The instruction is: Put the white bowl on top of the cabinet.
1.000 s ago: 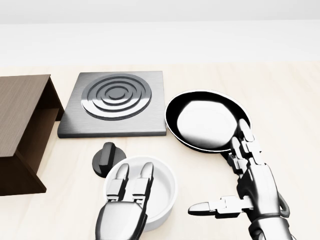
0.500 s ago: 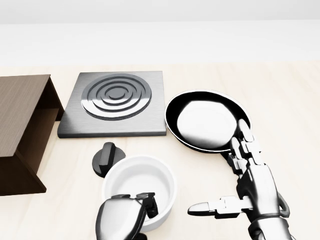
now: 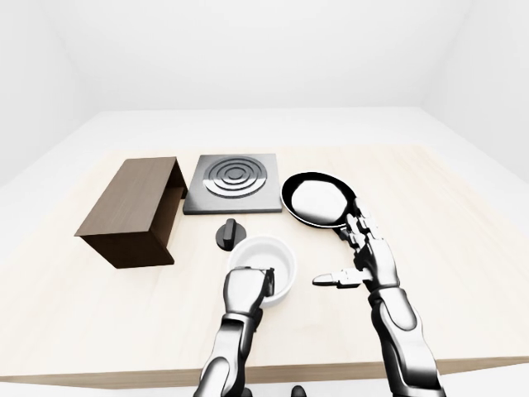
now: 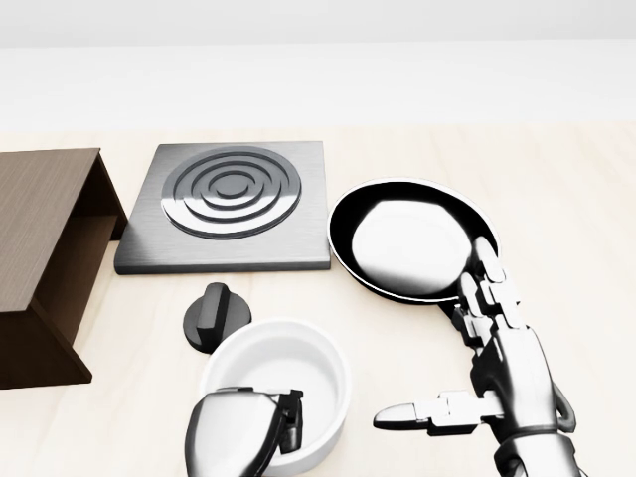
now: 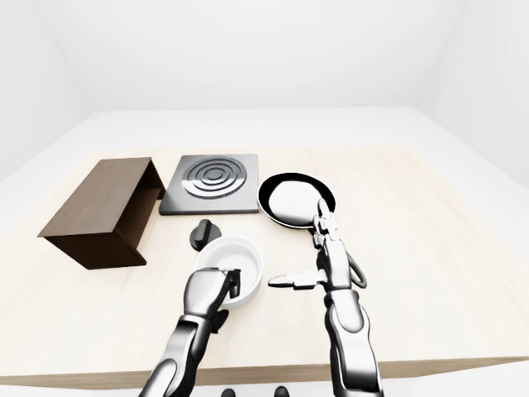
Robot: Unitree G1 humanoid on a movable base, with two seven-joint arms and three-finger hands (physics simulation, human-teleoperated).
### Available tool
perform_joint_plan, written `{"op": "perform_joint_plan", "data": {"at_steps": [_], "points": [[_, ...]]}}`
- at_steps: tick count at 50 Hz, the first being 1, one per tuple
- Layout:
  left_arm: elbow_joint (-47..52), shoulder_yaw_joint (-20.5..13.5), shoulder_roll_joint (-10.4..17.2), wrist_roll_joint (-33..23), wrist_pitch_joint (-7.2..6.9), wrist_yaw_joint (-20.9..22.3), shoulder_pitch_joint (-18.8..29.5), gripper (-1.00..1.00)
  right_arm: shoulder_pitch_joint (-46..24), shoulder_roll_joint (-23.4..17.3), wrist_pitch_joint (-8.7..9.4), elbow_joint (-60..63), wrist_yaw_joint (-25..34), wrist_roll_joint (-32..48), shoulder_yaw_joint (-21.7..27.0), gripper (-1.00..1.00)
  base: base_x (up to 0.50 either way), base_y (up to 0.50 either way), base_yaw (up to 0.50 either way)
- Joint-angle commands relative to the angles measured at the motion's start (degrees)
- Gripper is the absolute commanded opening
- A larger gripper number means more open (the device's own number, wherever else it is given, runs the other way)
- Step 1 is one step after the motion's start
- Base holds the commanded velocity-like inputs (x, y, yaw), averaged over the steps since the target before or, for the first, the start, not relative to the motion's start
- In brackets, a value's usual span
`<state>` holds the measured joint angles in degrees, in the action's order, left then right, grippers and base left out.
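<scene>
1. Bowl (image 4: 278, 383): white, round, upright on the pale table (image 4: 556, 199), low in the head view, just below a small black knob (image 4: 212, 316).
2. My left hand (image 4: 243, 432) is at the bowl's near rim, at the bottom of the head view. Its fingers (image 4: 291, 422) curl over the rim into the bowl, so I judge it to be gripping the rim.
3. My right hand (image 4: 497, 368) hovers to the right of the bowl, apart from it, fingers spread and thumb pointing left, holding nothing. Its fingertips reach the edge of a black pan (image 4: 412, 238).
4. Cabinet (image 3: 132, 207): a dark brown box, up and to the left of the bowl in the left-eye view, beside the stove plate (image 4: 229, 204).
5. The lift, as I judge it, must carry the bowl leftward and away from me, rising above the cabinet's flat top. My left hand is the nearer one for that.
</scene>
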<state>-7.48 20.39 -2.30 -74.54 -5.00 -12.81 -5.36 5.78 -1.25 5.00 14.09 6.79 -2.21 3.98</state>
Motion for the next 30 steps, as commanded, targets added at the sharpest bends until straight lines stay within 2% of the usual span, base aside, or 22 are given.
{"op": "perform_joint_plan", "data": {"at_steps": [1,9,17,18,21,23,30], "points": [[-0.7,0.1,-0.1,-0.2,0.0,-0.3,0.1,-1.0,0.3,0.0,0.0,0.2,0.2,-0.1,0.0,1.0,0.0,0.0,0.0],[6.3,0.9,0.3,-1.0,0.0,2.1,-1.7,-1.0,0.1,0.0,0.0,-0.2,0.2,0.0,0.0,1.0,0.0,0.0,0.0],[6.4,0.9,0.3,-1.0,0.0,2.1,-1.7,-1.0,0.1,0.0,0.0,-0.2,0.2,-0.1,0.0,1.0,0.0,0.0,0.0],[17.1,2.0,0.8,-1.6,0.0,6.9,-3.0,-1.0,0.0,0.0,0.0,0.0,0.2,-0.1,0.1,1.0,0.0,0.0,0.0],[17.8,2.0,0.8,-1.7,0.0,7.3,-3.1,-1.0,0.0,0.0,0.0,0.0,0.2,-0.1,0.1,1.0,0.0,0.0,0.0],[24.8,3.1,1.1,-2.5,0.0,10.0,-4.8,-1.0,-0.2,-0.1,0.0,0.0,0.2,-0.3,0.2,1.0,0.0,0.0,0.0],[31.3,4.8,1.7,-4.5,0.0,12.9,-6.5,-1.0,-0.4,0.0,0.0,0.0,0.1,-0.2,0.2,1.0,0.0,0.0,0.0]]}}
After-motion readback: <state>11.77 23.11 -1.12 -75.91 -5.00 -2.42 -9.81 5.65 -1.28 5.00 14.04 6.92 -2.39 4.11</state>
